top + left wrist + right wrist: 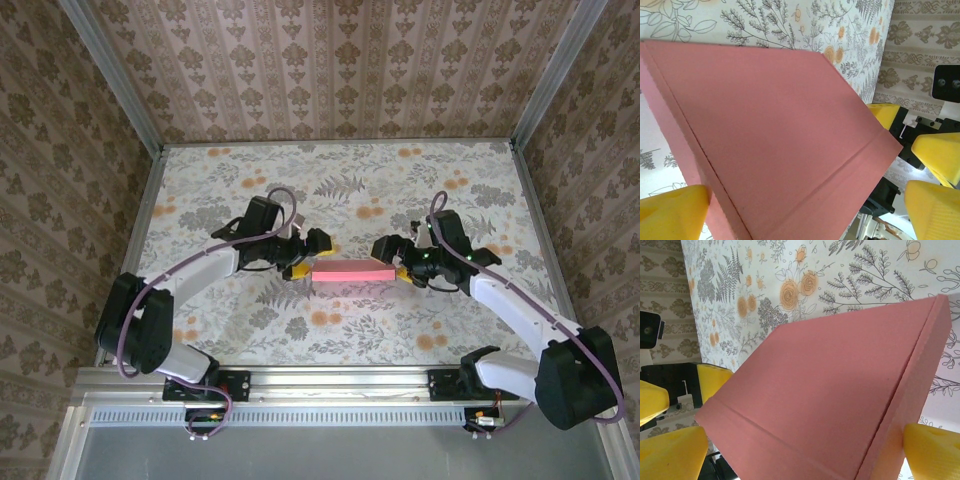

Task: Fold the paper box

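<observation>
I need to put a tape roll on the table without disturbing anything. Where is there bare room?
The far strip of the table, between the paper box and the back wall, is bare. So is the near strip before the front rail. The middle is crowded: the left gripper and right gripper flank the box.

A surface with a pale print of grey ferns and orange flowers is enclosed by walls of brown patterned wallpaper. Grey metal posts stand at its back corners, and a metal rail edges its near side.
</observation>
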Robot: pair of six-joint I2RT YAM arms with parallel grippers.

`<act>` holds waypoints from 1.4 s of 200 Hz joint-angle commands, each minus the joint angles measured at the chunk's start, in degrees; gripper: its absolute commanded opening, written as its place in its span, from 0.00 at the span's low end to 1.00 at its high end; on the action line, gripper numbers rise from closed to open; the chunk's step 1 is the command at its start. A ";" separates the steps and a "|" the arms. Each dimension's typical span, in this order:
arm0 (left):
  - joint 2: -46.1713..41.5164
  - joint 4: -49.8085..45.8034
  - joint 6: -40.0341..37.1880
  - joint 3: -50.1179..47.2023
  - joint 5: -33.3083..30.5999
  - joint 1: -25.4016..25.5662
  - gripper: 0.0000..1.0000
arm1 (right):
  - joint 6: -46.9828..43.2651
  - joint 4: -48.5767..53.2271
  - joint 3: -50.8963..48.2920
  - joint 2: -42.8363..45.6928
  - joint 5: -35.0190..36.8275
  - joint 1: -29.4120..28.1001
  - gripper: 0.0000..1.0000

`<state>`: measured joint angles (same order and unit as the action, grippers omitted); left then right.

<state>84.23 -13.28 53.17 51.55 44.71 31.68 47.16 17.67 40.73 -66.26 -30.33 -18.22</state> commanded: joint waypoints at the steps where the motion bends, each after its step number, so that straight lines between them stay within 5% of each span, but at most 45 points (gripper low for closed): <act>1: 0.59 3.78 0.96 2.83 5.54 0.26 1.00 | 1.62 -4.66 0.79 -0.63 -5.40 -0.50 1.00; 280: 3.03 -2.16 -4.01 7.48 3.76 -1.79 1.00 | 0.17 -3.96 4.11 -2.73 -5.80 2.74 1.00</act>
<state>86.32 -14.74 51.20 56.66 45.43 30.15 47.33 16.40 42.19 -68.51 -31.81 -15.49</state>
